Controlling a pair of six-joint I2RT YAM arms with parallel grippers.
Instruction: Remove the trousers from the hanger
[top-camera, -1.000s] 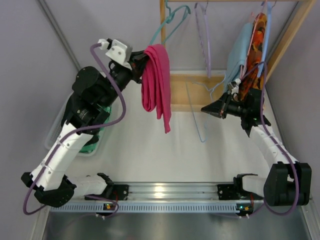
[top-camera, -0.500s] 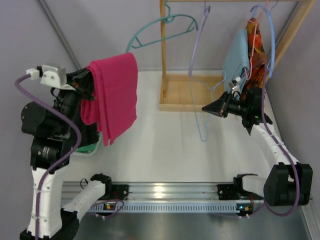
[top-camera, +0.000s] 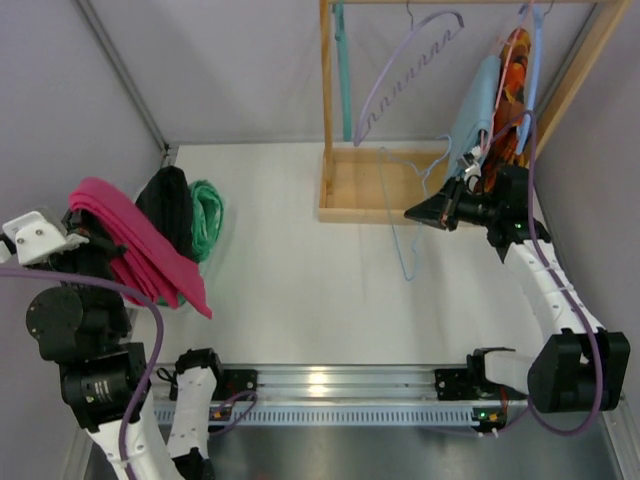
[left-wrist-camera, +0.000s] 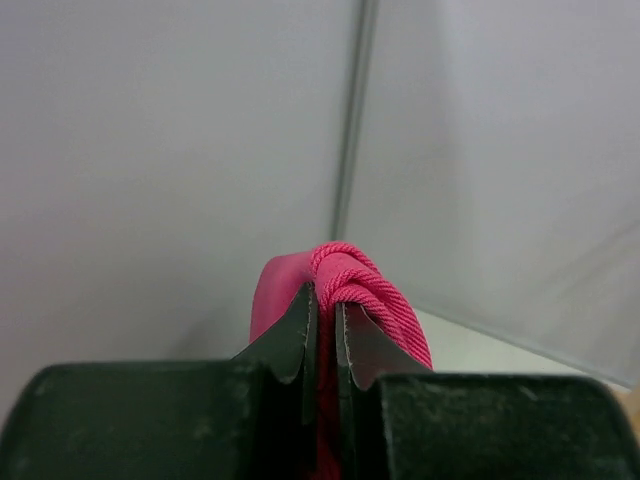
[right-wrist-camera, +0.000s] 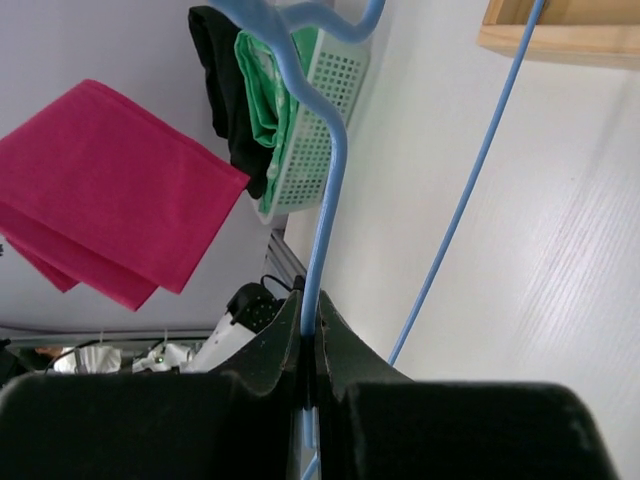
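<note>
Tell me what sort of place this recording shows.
Probably a robot lab cell, not a home: plain grey walls enclose a white table, with a wooden rack of hangers and a metal mounting rail.

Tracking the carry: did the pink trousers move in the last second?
Yes: the pink trousers swung left and nearer, away from the wooden rack.

five pairs
pink trousers (top-camera: 130, 238) folded at 8 o'clock; black (top-camera: 165, 205), mint-green (top-camera: 208, 216) heaped at 9; light blue (top-camera: 470, 115), orange (top-camera: 515, 60) hanging at 1.
</note>
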